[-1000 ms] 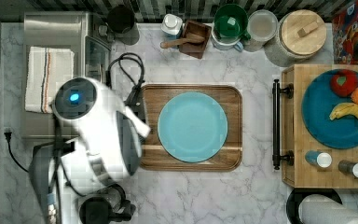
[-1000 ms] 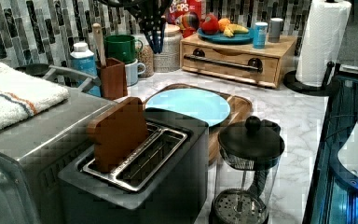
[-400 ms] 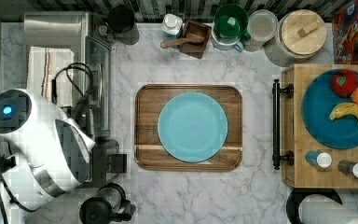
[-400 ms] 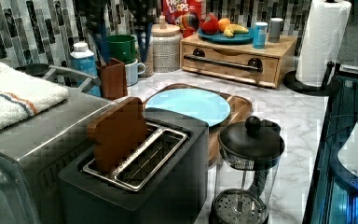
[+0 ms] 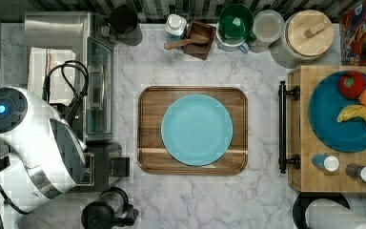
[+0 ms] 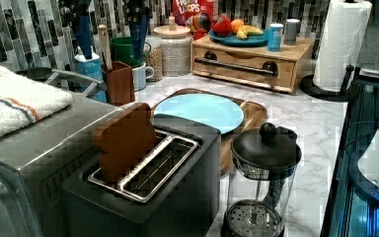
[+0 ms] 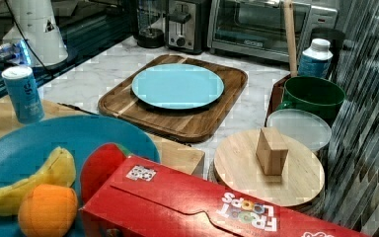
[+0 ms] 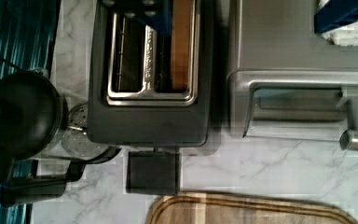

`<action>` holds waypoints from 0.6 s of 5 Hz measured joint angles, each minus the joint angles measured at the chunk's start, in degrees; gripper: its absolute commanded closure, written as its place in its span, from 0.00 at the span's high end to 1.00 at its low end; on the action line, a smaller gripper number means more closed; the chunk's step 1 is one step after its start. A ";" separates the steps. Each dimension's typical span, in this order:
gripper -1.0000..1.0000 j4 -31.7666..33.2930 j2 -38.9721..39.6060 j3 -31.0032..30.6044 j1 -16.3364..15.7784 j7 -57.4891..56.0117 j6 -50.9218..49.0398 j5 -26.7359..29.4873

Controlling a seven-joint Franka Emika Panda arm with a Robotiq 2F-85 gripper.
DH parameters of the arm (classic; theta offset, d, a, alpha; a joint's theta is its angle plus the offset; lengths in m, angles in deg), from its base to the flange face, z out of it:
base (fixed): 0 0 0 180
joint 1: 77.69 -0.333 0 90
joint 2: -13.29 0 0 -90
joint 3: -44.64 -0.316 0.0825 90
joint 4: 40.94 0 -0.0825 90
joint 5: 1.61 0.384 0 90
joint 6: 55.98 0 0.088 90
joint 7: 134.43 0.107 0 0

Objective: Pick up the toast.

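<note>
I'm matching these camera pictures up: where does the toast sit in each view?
Top view: hidden; the arm covers the slots of the toaster.
Left view: the toast stands upright in the slot on the left view's left.
Right view: far back at the toaster; too small to tell.
Wrist view: a tan strip seen edge-on in one slot.
Shared landmark: the black toaster.

Toast (image 6: 123,143) brown; toaster (image 6: 143,192) black; plate (image 5: 197,129) light blue; tray (image 5: 147,143) wood-brown; counter (image 5: 262,200) white-grey marble.
</note>
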 measured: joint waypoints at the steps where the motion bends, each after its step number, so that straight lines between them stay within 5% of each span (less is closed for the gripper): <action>1: 1.00 0.00 0.70 -0.48 -0.08 2.35 1.45 0.00; 3: 1.00 0.00 4.02 -1.30 -1.28 10.13 3.86 -0.94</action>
